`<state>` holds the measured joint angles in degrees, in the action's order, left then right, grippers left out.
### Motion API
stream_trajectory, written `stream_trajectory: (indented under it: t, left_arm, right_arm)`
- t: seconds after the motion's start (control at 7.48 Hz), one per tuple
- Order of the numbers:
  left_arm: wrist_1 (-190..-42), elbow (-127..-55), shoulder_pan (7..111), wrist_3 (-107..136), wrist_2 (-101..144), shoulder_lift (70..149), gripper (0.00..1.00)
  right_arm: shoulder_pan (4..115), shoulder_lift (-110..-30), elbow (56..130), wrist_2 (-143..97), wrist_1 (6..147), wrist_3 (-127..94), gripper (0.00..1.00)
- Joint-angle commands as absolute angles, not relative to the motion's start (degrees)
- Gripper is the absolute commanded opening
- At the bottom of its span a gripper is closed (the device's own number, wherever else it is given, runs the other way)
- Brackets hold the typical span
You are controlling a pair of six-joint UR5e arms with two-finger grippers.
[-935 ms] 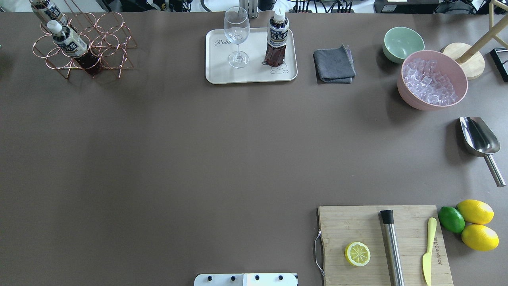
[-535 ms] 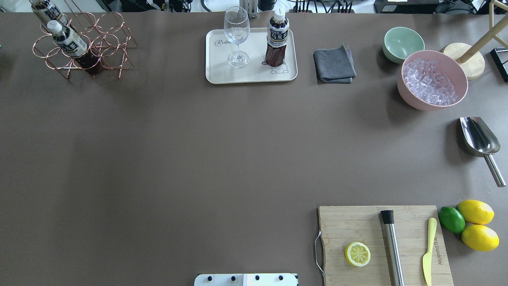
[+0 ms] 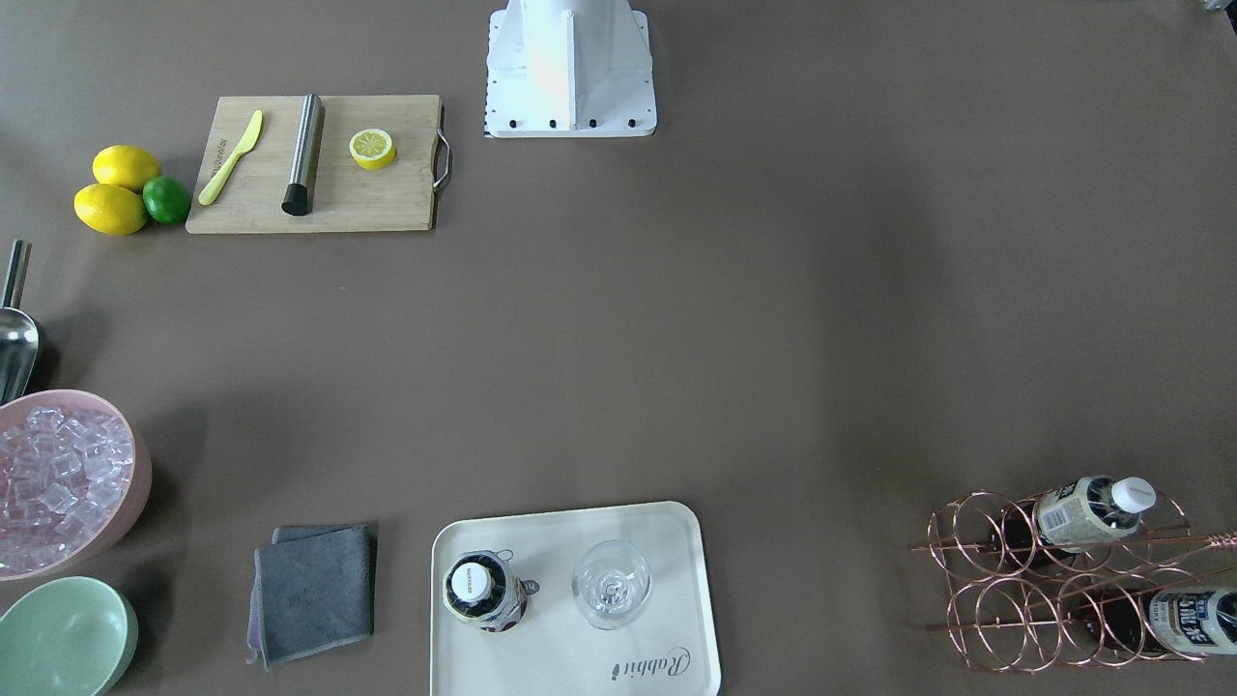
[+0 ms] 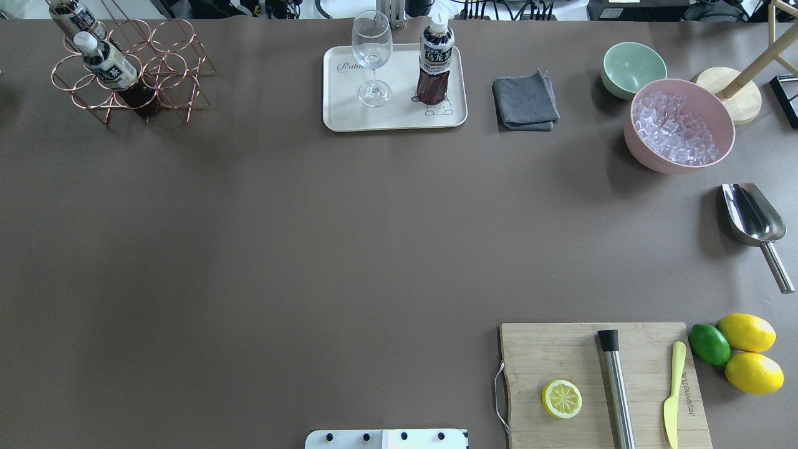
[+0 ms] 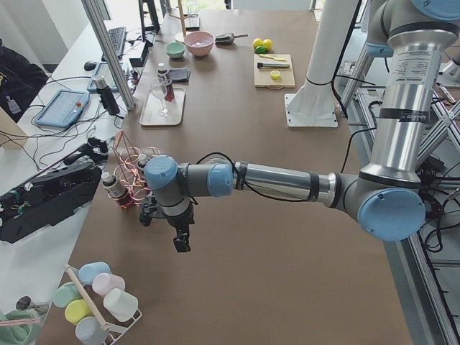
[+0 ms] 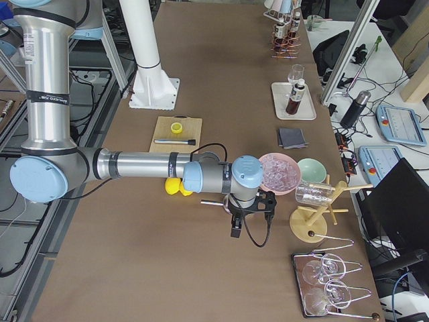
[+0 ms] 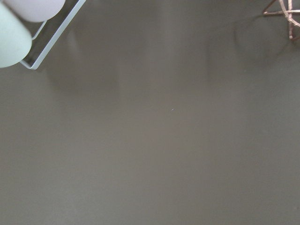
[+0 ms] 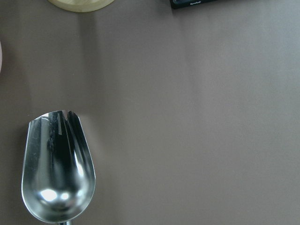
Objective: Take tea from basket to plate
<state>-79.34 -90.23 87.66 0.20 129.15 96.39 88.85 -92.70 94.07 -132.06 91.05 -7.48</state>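
Brown surface (image 4: 312,249) is carrying what looks like finished work: the tea (image 4: 435,62) is standing upright on the plate (image 4: 349,118), with two alike bottles (image 4: 112,70) lying in the basket (image 4: 181,68). The left fingers (image 5: 181,246) and right fingers (image 6: 234,232) are hovering well apart from it; both are wide open.

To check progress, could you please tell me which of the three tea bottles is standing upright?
The bottle on the cream tray beside the wine glass; the other two lie tilted in the copper rack.

Silver tube arms (image 5: 277,180), pale-blue joint caps (image 5: 392,213), black bands (image 5: 313,187), white bolted pedestal base (image 3: 570,68).
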Motion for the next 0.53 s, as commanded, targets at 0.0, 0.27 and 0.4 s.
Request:
stream_trajectory:
  t: [0.0,0.27,0.4]
  left_arm:
    - [-79.4,-90.0,89.2,-1.1,128.9,94.3,0.98]
    - [-79.6,-90.9,89.1,-1.1,128.9,94.7,0.98]
    - [-80.0,-90.9,89.0,-1.1,128.9,94.8,0.98]
  right_arm:
    - [88.9,-92.8,94.3,-132.2,91.1,-7.5,0.99]
    - [89.1,-92.9,94.4,-132.3,91.1,-7.5,0.99]
    - [89.2,-92.9,94.4,-132.3,91.1,-7.5,0.99]
